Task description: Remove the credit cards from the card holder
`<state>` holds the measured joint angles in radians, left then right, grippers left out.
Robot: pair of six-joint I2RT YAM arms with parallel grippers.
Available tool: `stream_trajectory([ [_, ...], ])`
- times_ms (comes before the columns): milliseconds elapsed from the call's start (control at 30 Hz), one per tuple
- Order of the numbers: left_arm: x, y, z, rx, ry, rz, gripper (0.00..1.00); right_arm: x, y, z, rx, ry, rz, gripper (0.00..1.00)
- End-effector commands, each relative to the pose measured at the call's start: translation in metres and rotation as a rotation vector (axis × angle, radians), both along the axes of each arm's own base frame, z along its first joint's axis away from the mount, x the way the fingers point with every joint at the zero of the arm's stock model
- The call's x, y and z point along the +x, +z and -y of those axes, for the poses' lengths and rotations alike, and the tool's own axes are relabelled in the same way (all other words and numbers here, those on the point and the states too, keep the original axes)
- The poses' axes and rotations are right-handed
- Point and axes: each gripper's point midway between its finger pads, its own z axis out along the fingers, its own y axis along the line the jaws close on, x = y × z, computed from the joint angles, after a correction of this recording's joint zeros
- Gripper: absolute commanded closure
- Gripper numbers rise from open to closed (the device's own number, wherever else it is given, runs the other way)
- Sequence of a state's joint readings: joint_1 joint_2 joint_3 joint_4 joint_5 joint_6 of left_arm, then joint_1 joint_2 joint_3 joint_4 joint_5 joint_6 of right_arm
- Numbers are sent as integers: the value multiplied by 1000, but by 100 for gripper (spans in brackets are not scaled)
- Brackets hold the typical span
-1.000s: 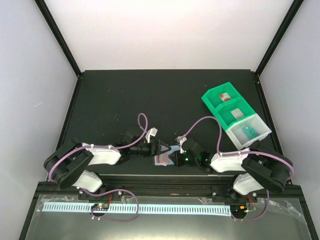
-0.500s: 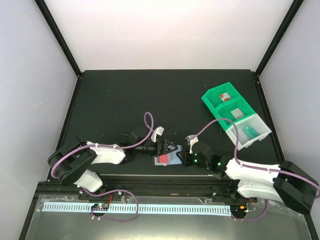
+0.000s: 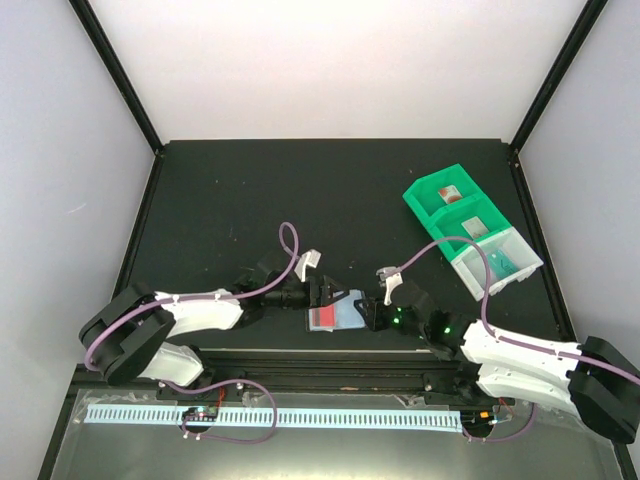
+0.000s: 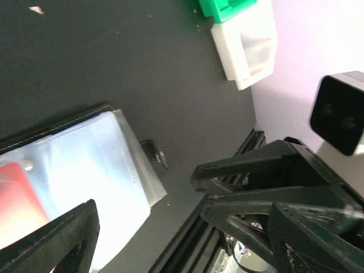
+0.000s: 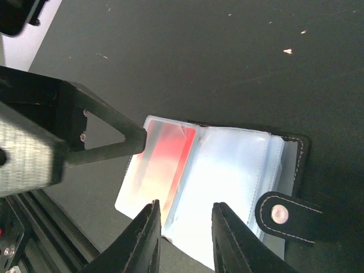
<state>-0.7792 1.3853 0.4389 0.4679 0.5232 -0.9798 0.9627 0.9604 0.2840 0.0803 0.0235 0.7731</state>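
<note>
The card holder (image 3: 343, 313) lies open on the black table, pale sleeves up. A red credit card (image 3: 321, 319) sits in its left sleeve and also shows in the right wrist view (image 5: 168, 159) and the left wrist view (image 4: 17, 199). The clasp tab (image 5: 281, 213) sticks out at the holder's right edge. My left gripper (image 3: 320, 293) is open; one finger (image 5: 108, 142) hovers above the holder's far edge. My right gripper (image 5: 185, 227) is open, with its fingertips (image 5: 149, 227) over the holder's right edge and nothing between them.
A green tray (image 3: 455, 205) and a clear tray (image 3: 497, 262) stand at the back right; they also show in the left wrist view (image 4: 247, 45). A red card lies in the green tray and a teal one in the clear tray. The table's front rail (image 3: 330, 360) runs just below the holder.
The right arm has stretched out low to the right while its gripper stays at the holder. The holder now lies flatter and wider open. The left gripper has barely moved.
</note>
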Motion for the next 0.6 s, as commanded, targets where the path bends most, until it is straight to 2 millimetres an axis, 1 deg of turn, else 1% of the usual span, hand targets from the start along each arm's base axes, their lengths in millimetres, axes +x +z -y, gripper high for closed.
stream_trajectory([
  [0, 9, -4, -12, 53, 44, 18, 17, 3, 21, -13, 53, 24, 24, 72],
  [67, 9, -13, -22, 71, 74, -4, 18, 2, 20, -20, 63, 46, 8, 72],
  [200, 12, -23, -46, 75, 132, -33, 17, 1, 13, -34, 68, 83, -38, 72],
  [233, 12, -18, -51, 62, 142, -22, 17, 0, 12, -38, 75, 93, -46, 72],
  [400, 9, -22, -74, 65, 188, -28, 16, 0, 4, -59, 86, 141, -102, 72],
  [567, 6, -19, -87, 39, 207, -32, 15, 3, -9, -72, 50, 162, -145, 72],
])
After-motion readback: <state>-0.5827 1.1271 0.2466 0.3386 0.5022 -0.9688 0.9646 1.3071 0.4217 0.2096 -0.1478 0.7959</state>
